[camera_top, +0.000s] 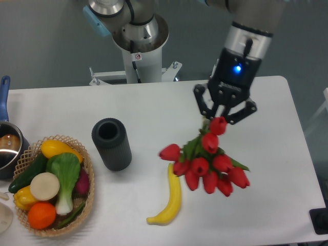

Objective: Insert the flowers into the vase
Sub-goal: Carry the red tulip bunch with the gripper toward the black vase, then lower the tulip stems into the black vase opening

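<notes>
The flowers [207,166] are a bunch of red tulips with green stems, hanging blossoms down over the table right of centre. My gripper [219,119] is shut on the stem end of the bunch and holds it lifted. The vase [111,144], dark grey and ribbed with a round open mouth, stands upright on the table to the left of the flowers, well apart from them. The stem ends show between the fingers.
A yellow banana [171,199] lies on the table just below and left of the tulips. A woven basket [87,200] of vegetables sits at the front left. A pot [7,148] with a blue handle is at the left edge. The robot base [138,46] stands behind the table.
</notes>
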